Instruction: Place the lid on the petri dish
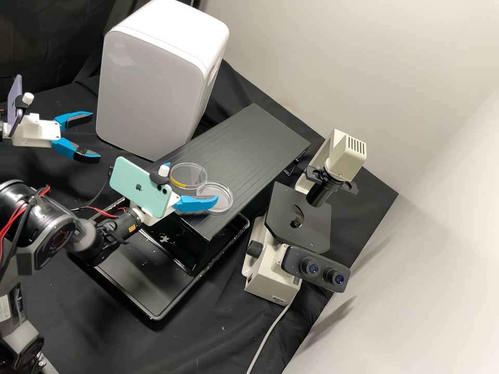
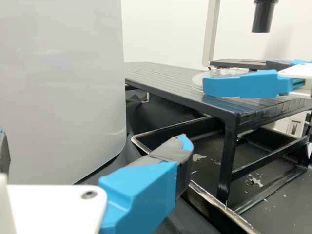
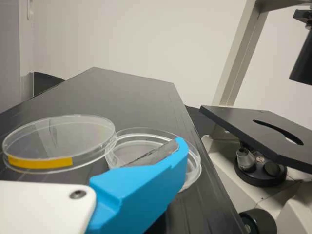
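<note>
Two clear round pieces lie side by side on the black slatted rack [image 1: 249, 137]. One, the lid, carries a yellow strip on its wall. Touching it on the microscope side is the petri dish [image 1: 217, 196] [image 3: 146, 148] [image 2: 219, 75]. My right gripper [image 1: 204, 201] [image 3: 161, 158] [image 2: 217, 84] sits low over the petri dish's near side, hiding part of it. Far to the left, my left gripper [image 1: 94, 135] [image 2: 92, 156] hangs open and empty above the black cloth, beside the white appliance.
A tall white appliance [image 1: 156, 72] stands behind the rack's left end. A black tray [image 1: 150, 296] lies under and in front of the rack. A microscope [image 1: 301, 234] stands to the right, its stage close to the rack's edge.
</note>
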{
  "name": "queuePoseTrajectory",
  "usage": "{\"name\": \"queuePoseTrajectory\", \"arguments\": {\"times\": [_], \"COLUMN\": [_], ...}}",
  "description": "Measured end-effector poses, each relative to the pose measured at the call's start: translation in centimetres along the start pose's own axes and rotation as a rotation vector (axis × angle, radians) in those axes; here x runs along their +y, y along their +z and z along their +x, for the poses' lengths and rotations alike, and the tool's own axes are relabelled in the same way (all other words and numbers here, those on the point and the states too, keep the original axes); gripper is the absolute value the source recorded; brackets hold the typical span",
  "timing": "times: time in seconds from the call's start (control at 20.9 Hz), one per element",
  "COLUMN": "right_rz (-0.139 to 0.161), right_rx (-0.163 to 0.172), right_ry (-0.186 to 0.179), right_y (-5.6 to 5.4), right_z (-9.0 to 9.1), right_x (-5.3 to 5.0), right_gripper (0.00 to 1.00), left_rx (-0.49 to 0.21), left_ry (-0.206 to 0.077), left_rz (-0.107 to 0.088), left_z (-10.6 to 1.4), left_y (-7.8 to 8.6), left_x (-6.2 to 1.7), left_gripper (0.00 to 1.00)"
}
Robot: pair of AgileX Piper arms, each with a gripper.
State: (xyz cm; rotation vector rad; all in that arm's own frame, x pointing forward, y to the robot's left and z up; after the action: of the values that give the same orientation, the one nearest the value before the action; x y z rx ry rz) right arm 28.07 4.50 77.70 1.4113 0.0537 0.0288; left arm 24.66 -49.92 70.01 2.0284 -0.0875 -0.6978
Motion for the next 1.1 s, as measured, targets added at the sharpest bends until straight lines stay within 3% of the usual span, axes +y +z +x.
{"name": "queuePoseTrajectory", "arguments": {"times": [0.24, 0.38, 0.62, 0.67, 1.1], "right_rz": [-0.011, -0.014, -0.015, -0.015, -0.016], "right_rx": [0.012, 0.014, 0.009, 0.009, 0.005], "right_ry": [0.002, 0.0, -0.007, -0.008, -0.014], "right_y": [-0.5, -0.6, -0.5, -0.5, -0.4], "right_z": [1.1, 1.5, 1.8, 1.8, 2.0], "right_x": [-0.3, -0.5, -0.8, -0.8, -1.1], "right_gripper": [1.0, 1.0, 1.0, 0.0, 0.0], "left_rx": [0.007, 0.008, 0.008, 0.008, 0.008], "left_ry": [0.002, 0.002, 0.002, 0.002, 0.002], "left_rz": [-0.001, -0.016, -0.016, -0.016, -0.016], "left_z": [0.0, 0.0, 0.0, 0.0, 0.0], "left_y": [-0.2, -0.2, -0.2, -0.2, -0.2], "left_x": [0.05, 0.06, 0.06, 0.06, 0.06], "left_gripper": [1.0, 1.0, 1.0, 1.0, 1.0]}}
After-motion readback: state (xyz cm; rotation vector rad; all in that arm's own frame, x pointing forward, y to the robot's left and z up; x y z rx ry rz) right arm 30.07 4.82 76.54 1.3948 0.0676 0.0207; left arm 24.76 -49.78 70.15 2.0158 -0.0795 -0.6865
